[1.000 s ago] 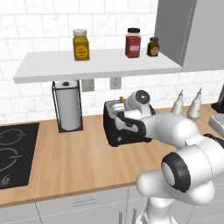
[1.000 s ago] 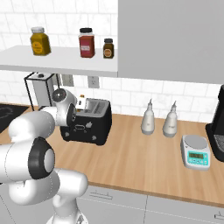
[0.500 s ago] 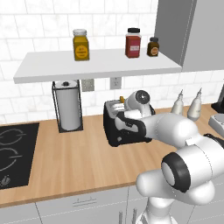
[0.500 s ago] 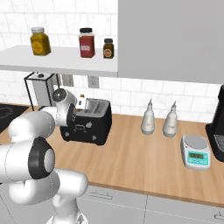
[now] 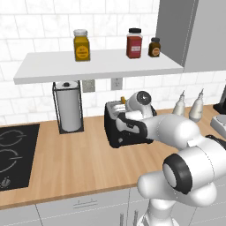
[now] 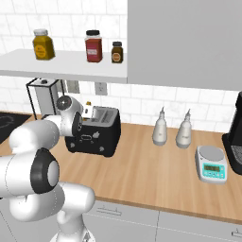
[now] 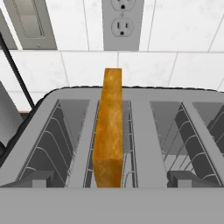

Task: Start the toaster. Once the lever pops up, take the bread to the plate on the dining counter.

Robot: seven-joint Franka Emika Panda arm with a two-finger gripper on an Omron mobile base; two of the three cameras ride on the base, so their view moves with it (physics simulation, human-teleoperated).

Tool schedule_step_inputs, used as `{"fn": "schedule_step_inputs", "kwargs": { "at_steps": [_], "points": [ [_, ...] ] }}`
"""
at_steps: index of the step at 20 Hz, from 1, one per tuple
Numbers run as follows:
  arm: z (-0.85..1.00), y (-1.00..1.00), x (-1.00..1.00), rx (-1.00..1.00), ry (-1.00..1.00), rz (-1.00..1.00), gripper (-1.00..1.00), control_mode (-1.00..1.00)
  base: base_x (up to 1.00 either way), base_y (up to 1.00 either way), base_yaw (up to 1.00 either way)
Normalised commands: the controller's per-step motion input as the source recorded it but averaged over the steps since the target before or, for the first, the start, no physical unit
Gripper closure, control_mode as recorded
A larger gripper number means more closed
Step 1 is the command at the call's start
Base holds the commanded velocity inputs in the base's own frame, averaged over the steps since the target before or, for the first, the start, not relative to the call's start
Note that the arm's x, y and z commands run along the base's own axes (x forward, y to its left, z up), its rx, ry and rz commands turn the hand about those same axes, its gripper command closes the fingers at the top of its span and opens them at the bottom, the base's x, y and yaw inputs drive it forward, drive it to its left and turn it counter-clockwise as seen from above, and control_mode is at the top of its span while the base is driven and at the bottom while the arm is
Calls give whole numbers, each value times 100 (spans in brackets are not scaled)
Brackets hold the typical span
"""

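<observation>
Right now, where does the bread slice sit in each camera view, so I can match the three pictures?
Left base view: the bread peeks from the toaster top, centre, beside the arm's wrist.
Right base view: it shows as a small sliver at the toaster's upper left, left of centre.
Hand view: it stands upright in a slot, centre.
Shared landmark: the wall outlet behind the toaster.

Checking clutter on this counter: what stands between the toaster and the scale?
Two pale bottles stand between the toaster and the scale, seen in the right base view.
</observation>
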Motion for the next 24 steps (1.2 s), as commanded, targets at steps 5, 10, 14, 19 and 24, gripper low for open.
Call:
{"fn": "schedule_step_inputs", "kwargs": {
  "at_steps": [5, 10, 14, 19, 24],
  "points": [
    [0, 0, 0, 0, 0, 0, -100, -100, 0, 0, 0],
    [0, 0, 0, 0, 0, 0, -100, -100, 0, 0, 0],
    [0, 0, 0, 0, 0, 0, -100, -100, 0, 0, 0],
    [0, 0, 0, 0, 0, 0, -100, -100, 0, 0, 0],
    [0, 0, 5, 0, 0, 0, -100, -100, 0, 0, 0]
  ]
}}
